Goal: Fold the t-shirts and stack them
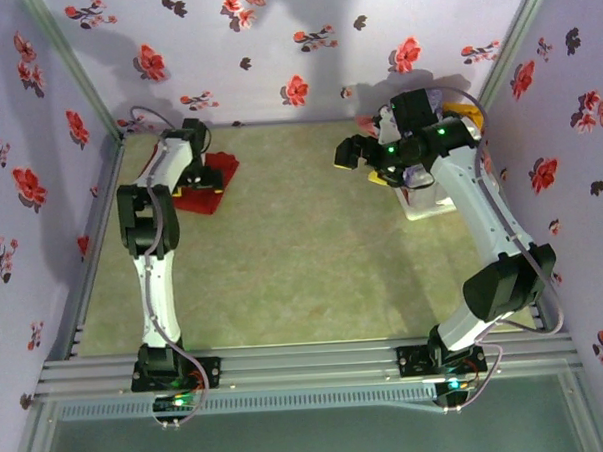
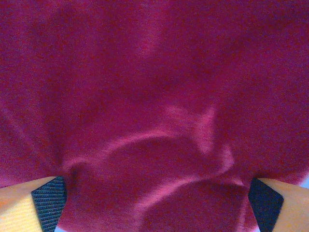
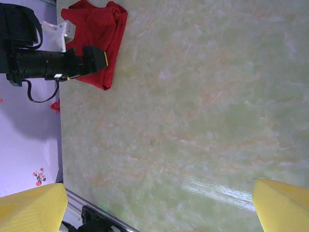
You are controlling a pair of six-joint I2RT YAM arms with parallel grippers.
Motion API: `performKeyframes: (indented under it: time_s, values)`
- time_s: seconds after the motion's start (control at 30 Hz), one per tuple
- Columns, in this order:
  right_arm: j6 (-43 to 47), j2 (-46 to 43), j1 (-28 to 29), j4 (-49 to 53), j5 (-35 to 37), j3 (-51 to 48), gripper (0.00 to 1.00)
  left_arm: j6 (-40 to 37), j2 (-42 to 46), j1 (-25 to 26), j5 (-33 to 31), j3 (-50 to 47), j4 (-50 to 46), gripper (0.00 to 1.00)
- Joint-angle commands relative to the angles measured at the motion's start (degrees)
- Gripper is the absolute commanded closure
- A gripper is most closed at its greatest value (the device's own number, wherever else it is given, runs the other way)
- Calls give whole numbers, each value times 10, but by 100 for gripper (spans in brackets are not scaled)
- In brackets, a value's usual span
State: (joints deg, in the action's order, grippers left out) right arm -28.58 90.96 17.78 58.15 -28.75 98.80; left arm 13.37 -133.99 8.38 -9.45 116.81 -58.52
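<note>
Over far-left worktop [image 1: 303,256] corner, left pincer [image 1: 203,173] gapes above red t-shirt [image 1: 194,200] for grabbing; right pincer [image 1: 352,152] open, empty.

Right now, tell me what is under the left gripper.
The red shirt lies bunched under the open left gripper, at the table's far left corner. Anything beneath the cloth is covered.

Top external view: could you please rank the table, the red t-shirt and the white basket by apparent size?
1. table, clearly largest.
2. red t-shirt.
3. white basket.
The last two look close and each is partly covered, so their order is unsure.
</note>
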Motion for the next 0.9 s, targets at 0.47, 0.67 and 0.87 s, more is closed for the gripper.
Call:
performKeyframes:
  time_s: [0.47, 0.67, 0.87]
  values:
    - [-2, -1, 2, -18, -13, -15, 1, -11, -51, 64, -77, 110, -56, 38]
    - [3, 4, 2, -14, -11, -10, 1, -13, -89, 67, -63, 137, -62, 42]
    - [7, 8, 0, -11, -11, -9, 1, -14, -120, 67, -56, 152, -65, 50]
